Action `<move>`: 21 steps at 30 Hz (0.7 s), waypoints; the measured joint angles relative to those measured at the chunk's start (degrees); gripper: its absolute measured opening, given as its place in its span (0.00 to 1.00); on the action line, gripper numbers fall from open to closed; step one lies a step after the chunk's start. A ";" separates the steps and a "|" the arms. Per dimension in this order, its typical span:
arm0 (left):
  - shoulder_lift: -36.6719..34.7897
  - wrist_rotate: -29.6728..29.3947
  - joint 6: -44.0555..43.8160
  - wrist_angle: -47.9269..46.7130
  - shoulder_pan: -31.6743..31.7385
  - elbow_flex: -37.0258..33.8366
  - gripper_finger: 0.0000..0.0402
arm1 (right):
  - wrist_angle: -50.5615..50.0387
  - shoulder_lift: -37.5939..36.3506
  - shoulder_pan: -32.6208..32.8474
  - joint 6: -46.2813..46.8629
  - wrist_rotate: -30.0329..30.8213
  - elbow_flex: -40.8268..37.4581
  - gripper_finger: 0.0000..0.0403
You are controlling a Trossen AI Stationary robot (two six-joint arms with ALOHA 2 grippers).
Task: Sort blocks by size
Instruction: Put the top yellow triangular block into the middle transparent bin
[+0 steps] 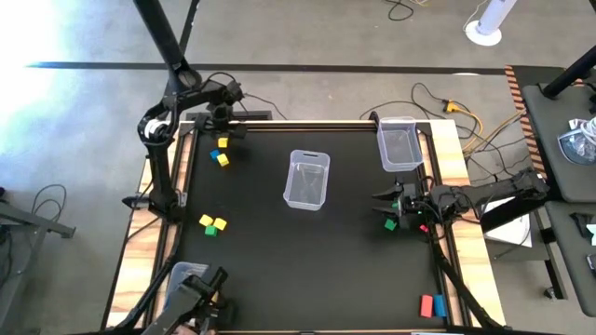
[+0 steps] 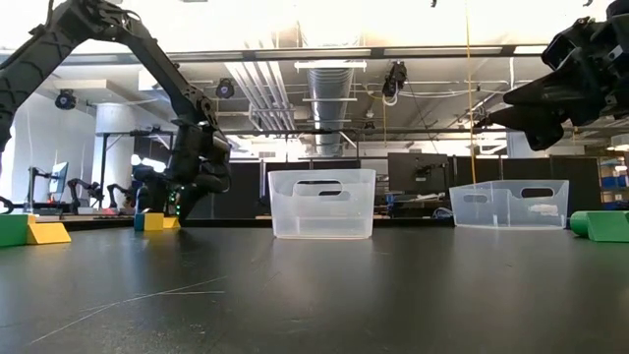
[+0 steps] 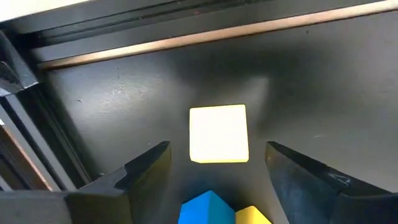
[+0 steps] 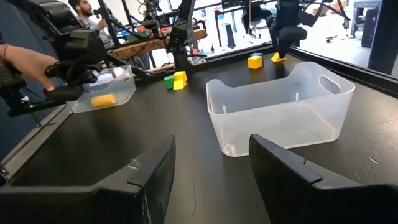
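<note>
The blocks lie scattered over the black table (image 1: 307,270). At about ten o'clock from the table's middle, a yellow block (image 1: 223,142) sits near the far left corner, with a blue block (image 1: 215,154) and another yellow block (image 1: 223,161) just beside it. The left gripper (image 1: 221,130) hangs over this group, its fingers (image 3: 146,171) spread wide with the yellow block (image 3: 219,134) on the table between them; the blue block (image 3: 205,208) and the second yellow one (image 3: 252,215) sit closer to the wrist, touching each other. Nothing is pinched.

At about eight o'clock, two yellow blocks (image 1: 206,221) and a green block (image 1: 211,230) cluster together. At about three o'clock a green block (image 1: 389,224) lies on the table by the right gripper (image 1: 386,197), whose fingers (image 4: 155,168) are apart and empty in the right wrist view. At about five o'clock, near the front right corner, a red block (image 1: 426,305) and a blue block (image 1: 439,304) lie side by side.

A clear bin (image 1: 307,180) stands near the table's middle, and a second clear bin (image 1: 398,143) stands at about two o'clock by the far right corner. A third clear bin (image 1: 182,284) sits at the front left corner, at about seven o'clock.
</note>
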 joint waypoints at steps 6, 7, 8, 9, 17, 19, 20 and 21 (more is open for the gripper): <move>-0.01 0.13 1.40 -0.58 -0.08 0.52 0.57 | 0.00 0.00 0.00 0.02 0.00 0.00 0.49; -0.02 0.05 1.55 -0.43 -0.08 0.66 0.57 | 0.01 0.00 -0.01 0.00 0.00 0.00 0.49; -0.02 0.05 1.77 -0.16 -0.08 0.76 0.57 | 0.00 0.00 -0.02 0.02 0.02 -0.02 0.49; -0.02 0.00 2.06 0.20 0.03 0.79 0.57 | 0.00 0.00 0.00 0.00 0.04 0.00 0.49; 0.16 3.74 2.59 2.15 0.55 1.16 0.55 | 0.02 0.00 -0.02 0.00 2.08 -0.02 0.47; 1.10 2.97 2.32 1.80 0.59 1.12 0.53 | 0.01 0.00 -0.02 0.02 2.82 0.00 0.47; 1.81 3.02 2.32 1.64 0.59 1.11 0.52 | 0.02 0.00 -0.02 0.02 2.95 -0.02 0.47; 2.39 3.38 2.32 1.52 0.59 1.11 0.51 | 0.02 0.00 -0.02 0.02 2.93 -0.01 0.48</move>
